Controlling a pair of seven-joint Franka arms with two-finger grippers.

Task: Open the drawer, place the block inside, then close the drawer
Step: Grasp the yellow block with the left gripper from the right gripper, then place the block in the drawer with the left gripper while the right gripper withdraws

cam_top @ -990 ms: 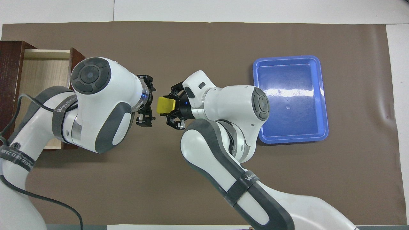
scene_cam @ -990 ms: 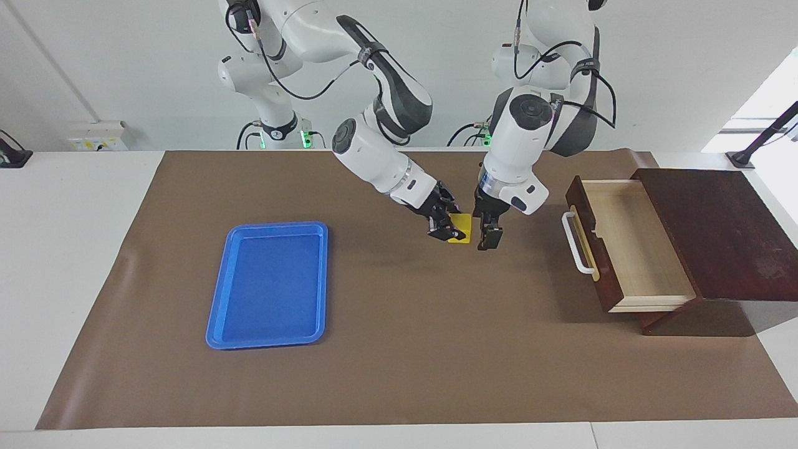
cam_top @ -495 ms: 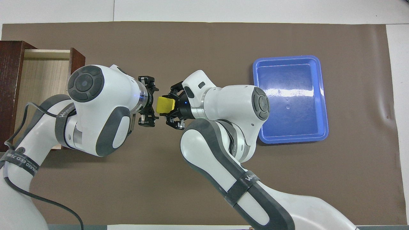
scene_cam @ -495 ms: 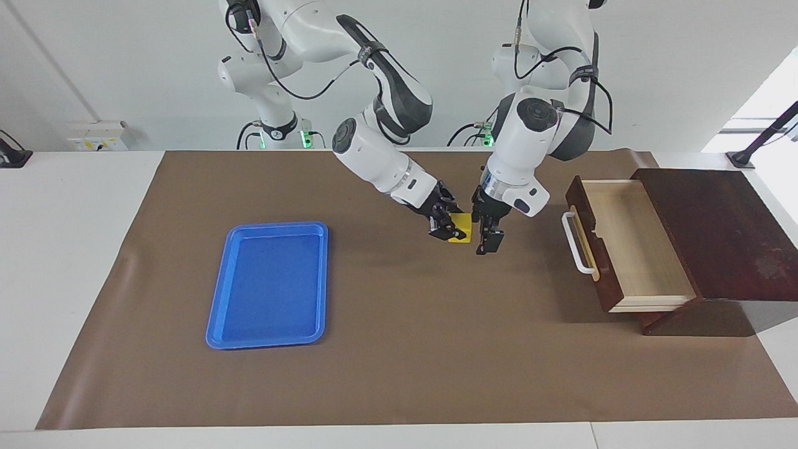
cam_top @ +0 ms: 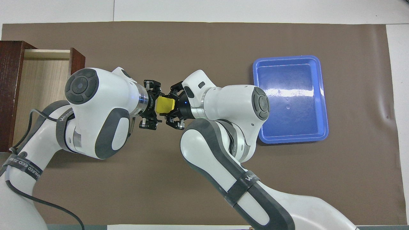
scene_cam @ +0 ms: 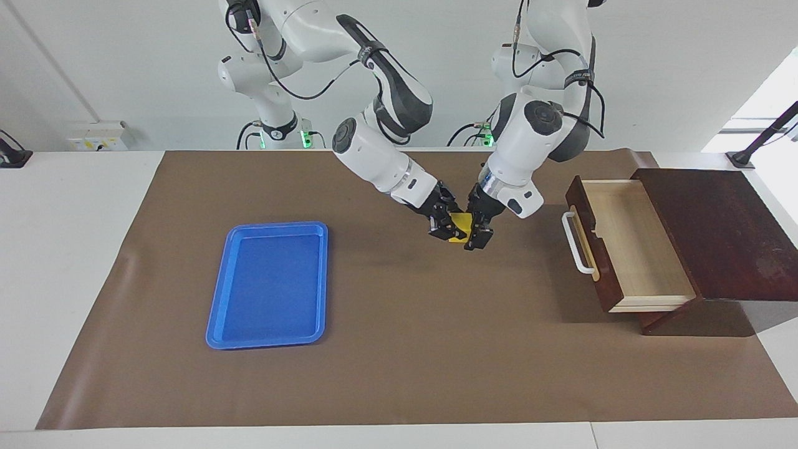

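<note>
Seemingly plain yellow block [scene_cam: 461,221] sits between both claws.

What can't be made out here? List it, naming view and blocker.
- Whether the left gripper touches the block in the right gripper: both views, too small.
- The drawer's handle: overhead view, hidden under the left arm.
- The drawer's box: overhead view, cut by the edge.

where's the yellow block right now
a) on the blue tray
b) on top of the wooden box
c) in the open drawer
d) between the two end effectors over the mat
d: the block is held up between the right end effector and the left end effector, with the open drawer holding nothing.
</note>
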